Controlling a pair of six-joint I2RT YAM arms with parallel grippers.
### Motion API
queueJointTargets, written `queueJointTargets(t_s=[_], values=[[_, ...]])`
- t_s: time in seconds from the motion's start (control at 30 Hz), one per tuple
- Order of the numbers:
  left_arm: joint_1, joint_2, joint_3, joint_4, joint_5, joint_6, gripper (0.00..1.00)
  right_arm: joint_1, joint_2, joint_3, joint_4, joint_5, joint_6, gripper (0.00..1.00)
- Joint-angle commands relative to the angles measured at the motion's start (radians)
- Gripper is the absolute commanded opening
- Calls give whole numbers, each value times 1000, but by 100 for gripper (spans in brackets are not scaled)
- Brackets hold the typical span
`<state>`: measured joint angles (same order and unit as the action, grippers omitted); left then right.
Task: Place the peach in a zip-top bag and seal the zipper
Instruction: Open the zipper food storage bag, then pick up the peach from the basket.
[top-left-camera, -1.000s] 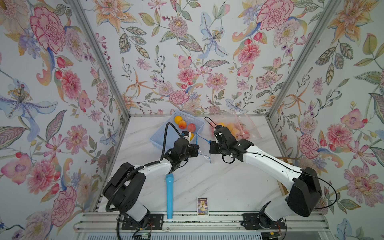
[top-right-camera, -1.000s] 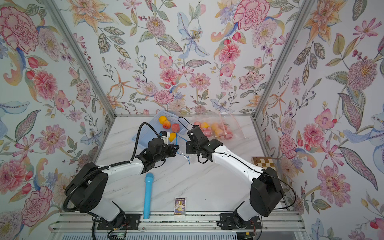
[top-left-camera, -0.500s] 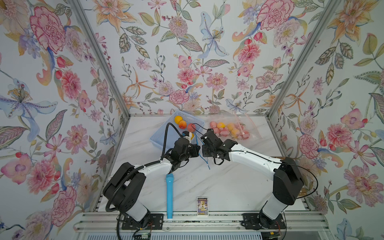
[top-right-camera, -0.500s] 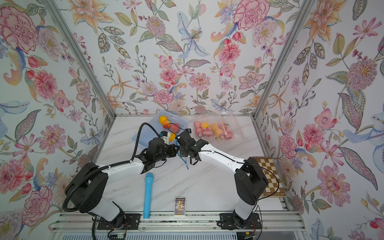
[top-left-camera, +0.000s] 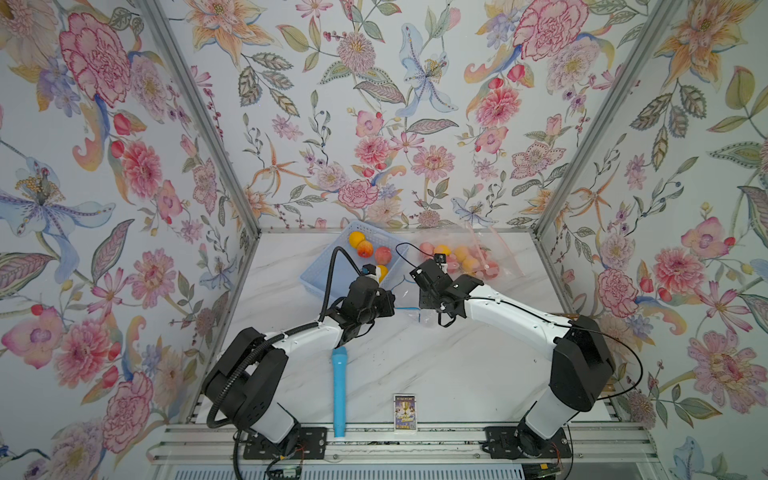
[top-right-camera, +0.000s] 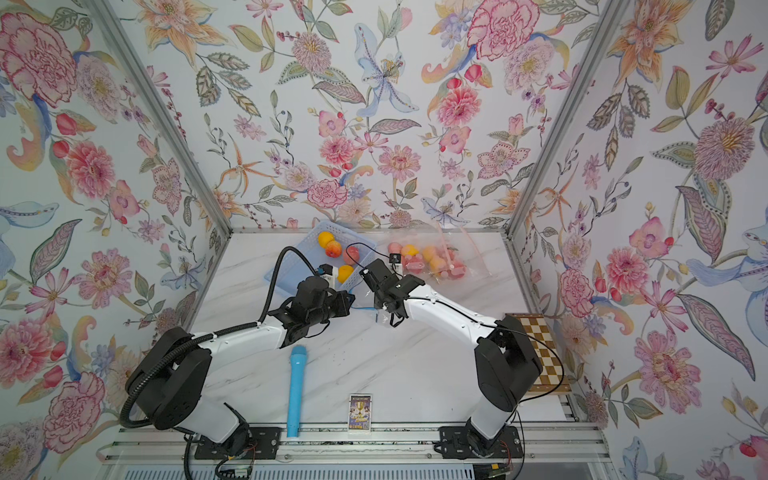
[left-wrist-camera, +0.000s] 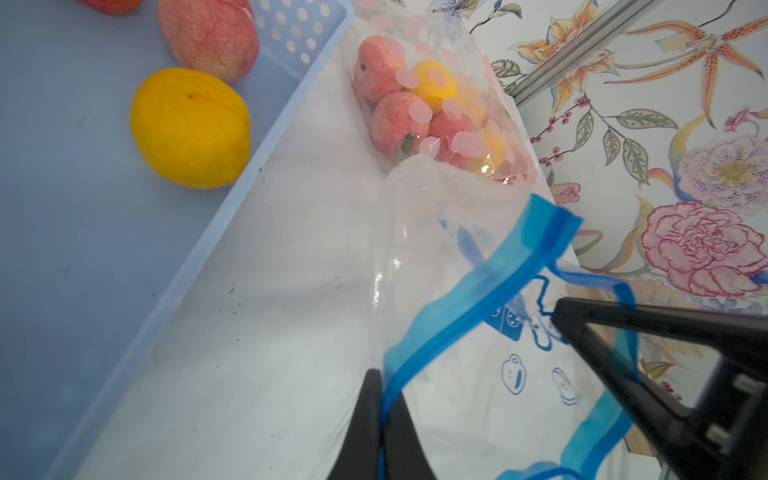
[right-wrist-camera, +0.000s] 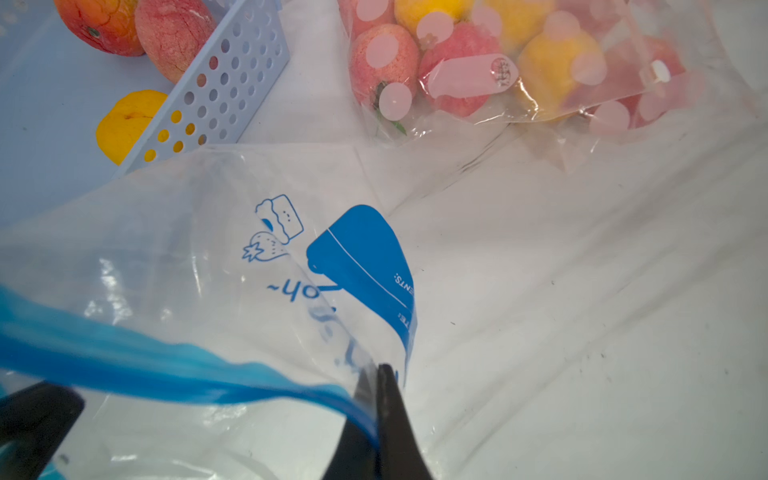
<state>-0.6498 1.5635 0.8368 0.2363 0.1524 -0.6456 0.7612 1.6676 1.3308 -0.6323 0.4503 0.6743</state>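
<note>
Blue perforated plastic forms the basket (top-left-camera: 318, 270) at the far left of the tabletop (top-left-camera: 436, 374). The task's fruit lies inside it: a pink peach (top-left-camera: 383, 254) beside a redder one, with yellow fruits (top-left-camera: 356, 238) close by. No peach is held or bagged, so the loading step is judged not yet begun. Nearer the front edge a blue cylinder (top-left-camera: 339, 390) is laid lengthwise, well apart from the work.

Just right of the basket, the left end effector (left-wrist-camera: 379, 395) is pinched closed on the blue zipper strip (left-wrist-camera: 478, 286) of the zip-top bag (right-wrist-camera: 216, 266). The bag is held up off the tabletop and appears empty. Further right, the right end effector (right-wrist-camera: 380, 390) is likewise clamped shut on the blue rim of the same bag. The bag is thus spread between the two arms, and the step in hand is judged to be preparing its mouth. Picking up a peach, dropping it in and pressing the zipper closed all remain to be done. Beyond the right arm, a spotted bag (top-left-camera: 469, 262) full of fruit rests near the back wall.

In both top views the grips are largely hidden under the wrists, and only a short blue line is seen between them. The pinches are made plain by the wrist views. In the left wrist view two runs of blue strip are seen apart, so the mouth is judged at least partly open. The printed label is shown in both wrist views. A chessboard (top-right-camera: 536, 353) at the far right and a card (top-left-camera: 404, 411) at the front are absent from both wrist views.
</note>
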Motion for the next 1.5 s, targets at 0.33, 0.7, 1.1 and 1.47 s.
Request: queueJointTargets(t_s=[0.33,0.7,1.1,1.47], values=[[-6,-68,-5,100,66,110,98,-93,-43,-31,-51,-256,-20,0],[118,-104,154,-126,-262,300,99,-104,-17,6,-51,-239,-14,0],[289,349,630,-323,-282,276,89,-114,20,35,-55,-263,-13,0],[329,679,996,-437,-207,209,74,-115,37,44,-55,-273,-10,0]])
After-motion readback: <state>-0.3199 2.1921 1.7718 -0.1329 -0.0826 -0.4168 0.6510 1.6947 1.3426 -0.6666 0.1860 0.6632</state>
